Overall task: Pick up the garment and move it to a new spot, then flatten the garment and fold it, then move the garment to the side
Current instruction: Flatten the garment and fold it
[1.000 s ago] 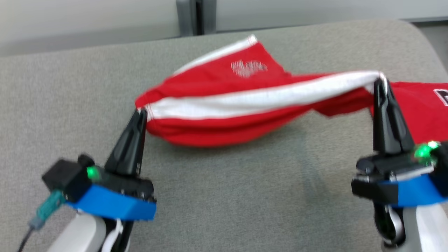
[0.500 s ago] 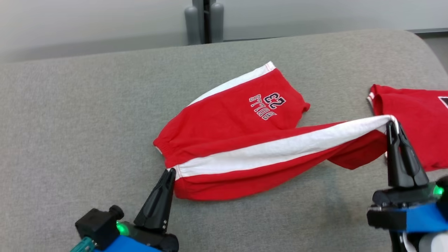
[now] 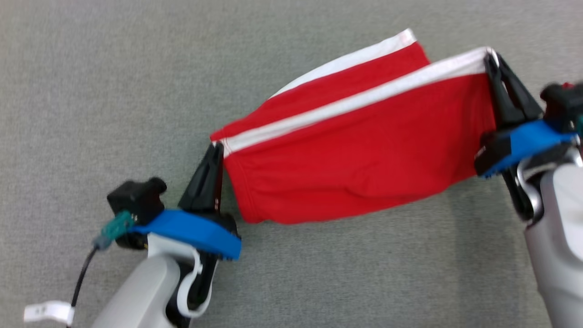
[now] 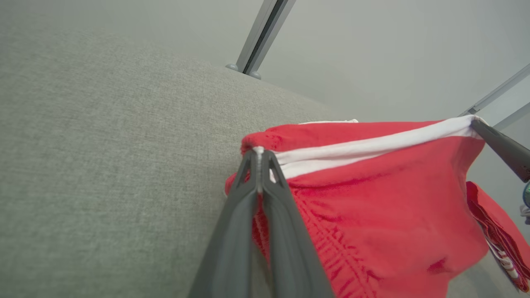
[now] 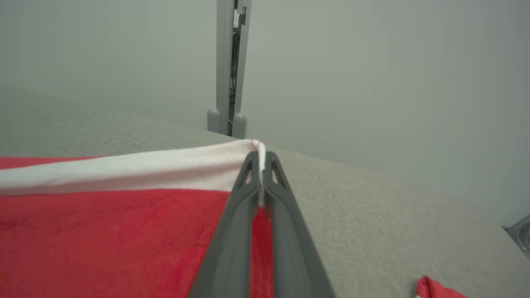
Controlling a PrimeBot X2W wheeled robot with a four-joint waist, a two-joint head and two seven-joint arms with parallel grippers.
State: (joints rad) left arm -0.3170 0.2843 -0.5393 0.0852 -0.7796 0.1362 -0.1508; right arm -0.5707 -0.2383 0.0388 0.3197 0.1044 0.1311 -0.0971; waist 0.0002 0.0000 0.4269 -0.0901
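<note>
Grey woven surface [image 3: 136, 68] spread across the foreground, pale wall [image 5: 372, 82] seen behind, grey upright post [image 5: 224, 62] set against it, second red cloth [image 4: 497, 236], perhaps another garment, laid aside.

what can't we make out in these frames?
Head view: far leg of the shorts, mostly hidden behind the near panel stretched between left tool and right tool.
Head view: whether the hanging hem touches the grey surface; the cloth covers it.
Left wrist view: second red cloth, cut off by the right edge; kind unclear.
</note>
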